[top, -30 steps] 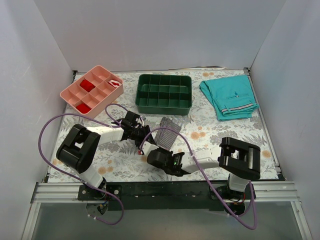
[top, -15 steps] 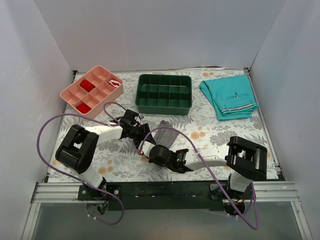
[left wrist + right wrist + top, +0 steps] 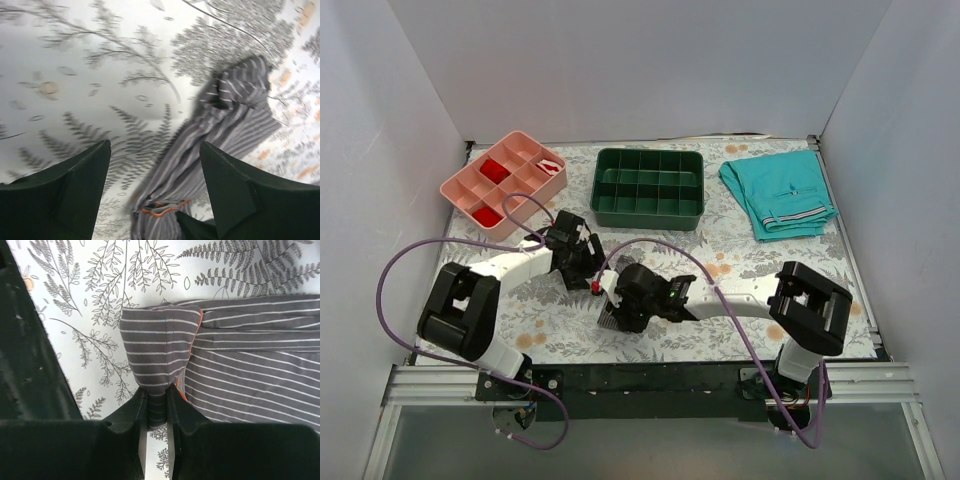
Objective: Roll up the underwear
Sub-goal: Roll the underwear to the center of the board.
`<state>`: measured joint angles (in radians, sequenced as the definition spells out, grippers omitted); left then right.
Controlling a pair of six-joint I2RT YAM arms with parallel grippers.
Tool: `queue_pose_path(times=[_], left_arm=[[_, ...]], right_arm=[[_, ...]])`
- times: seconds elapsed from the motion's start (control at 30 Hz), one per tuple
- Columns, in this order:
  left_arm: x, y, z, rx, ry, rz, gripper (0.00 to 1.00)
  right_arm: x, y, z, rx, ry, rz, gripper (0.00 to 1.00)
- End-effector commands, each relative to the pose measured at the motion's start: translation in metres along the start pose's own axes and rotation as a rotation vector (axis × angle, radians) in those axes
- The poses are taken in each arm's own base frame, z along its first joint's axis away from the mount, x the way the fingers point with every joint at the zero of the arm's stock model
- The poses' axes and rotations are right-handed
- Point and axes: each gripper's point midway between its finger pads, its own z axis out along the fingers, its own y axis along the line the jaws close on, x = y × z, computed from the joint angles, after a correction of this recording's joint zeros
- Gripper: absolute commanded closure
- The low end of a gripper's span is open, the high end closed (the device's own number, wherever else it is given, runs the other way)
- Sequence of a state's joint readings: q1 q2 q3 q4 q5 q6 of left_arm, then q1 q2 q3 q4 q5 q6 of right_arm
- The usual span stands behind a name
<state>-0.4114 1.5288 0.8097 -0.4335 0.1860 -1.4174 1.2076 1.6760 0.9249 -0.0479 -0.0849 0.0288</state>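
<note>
The underwear [image 3: 240,360] is grey cloth with fine white pinstripes and an orange seam edge. My right gripper [image 3: 157,400] is shut on a folded edge of it, and the fold bulges out just beyond the fingertips. In the top view the right gripper [image 3: 614,306] and its arm cover most of the cloth; a striped bit of the underwear [image 3: 610,321] shows beside it. My left gripper [image 3: 155,165] is open and empty, hovering above the bunched cloth [image 3: 225,120]. In the top view the left gripper [image 3: 586,270] sits just left of the right one.
A pink compartment tray [image 3: 470,185] with red items stands at the back left. A dark green compartment tray [image 3: 650,157] is at the back centre. Folded teal shorts [image 3: 780,195] lie at the back right. Purple cables loop over the floral table cover.
The underwear lay flat right of the left gripper. My right gripper has gripped its edge and carried it leftward, folding it over itself. The left gripper has drawn back a little to the left.
</note>
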Motion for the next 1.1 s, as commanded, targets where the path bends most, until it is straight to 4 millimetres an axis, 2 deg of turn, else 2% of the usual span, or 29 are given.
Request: queue_pose_path(times=[0.0,0.1,0.17,0.2,0.27,0.3,0.37,0.4,0.57,0.73,0.87,1.07], left_arm=[[0.003,0.066,-0.012,-0.257,-0.064,-0.019,0.27],[0.003,0.066,-0.021,-0.237,-0.093,-0.041,0.26],[0.004,0.063,-0.024,-0.211,-0.109,-0.046,0.25],[0.009,0.064,-0.024,-0.195,-0.1,-0.049,0.25],[0.004,0.056,-0.029,-0.145,-0.143,-0.038,0.25],[0.012,0.053,-0.028,-0.108,-0.118,-0.033,0.25],[0.009,0.038,-0.034,-0.026,-0.139,-0.008,0.25],[0.015,0.034,-0.034,0.013,-0.118,0.0,0.25],[0.019,0.006,-0.048,0.208,-0.15,0.065,0.25],[0.027,-0.004,-0.056,0.3,-0.162,0.091,0.28],[0.043,-0.01,-0.057,0.362,-0.124,0.11,0.35],[0.069,-0.018,-0.05,0.362,-0.069,0.189,0.41]], right_arm=[[0.013,0.017,-0.002,-0.216,0.073,0.14,0.99],[0.01,0.017,-0.007,-0.332,0.062,0.209,0.98],[0.009,0.008,-0.009,-0.362,0.054,0.25,0.98],[0.008,0.012,-0.009,-0.408,0.055,0.274,0.98],[0.008,0.008,-0.011,-0.446,0.053,0.308,0.98],[0.008,0.01,-0.01,-0.485,0.058,0.327,0.97],[0.007,0.005,-0.01,-0.503,0.055,0.365,0.97],[0.009,0.005,-0.009,-0.529,0.062,0.386,0.97],[0.012,-0.006,-0.011,-0.607,0.064,0.504,0.97],[0.013,-0.018,-0.009,-0.628,0.067,0.592,0.97],[0.016,-0.024,-0.006,-0.634,0.085,0.652,0.97],[0.015,-0.032,-0.003,-0.635,0.103,0.733,0.95]])
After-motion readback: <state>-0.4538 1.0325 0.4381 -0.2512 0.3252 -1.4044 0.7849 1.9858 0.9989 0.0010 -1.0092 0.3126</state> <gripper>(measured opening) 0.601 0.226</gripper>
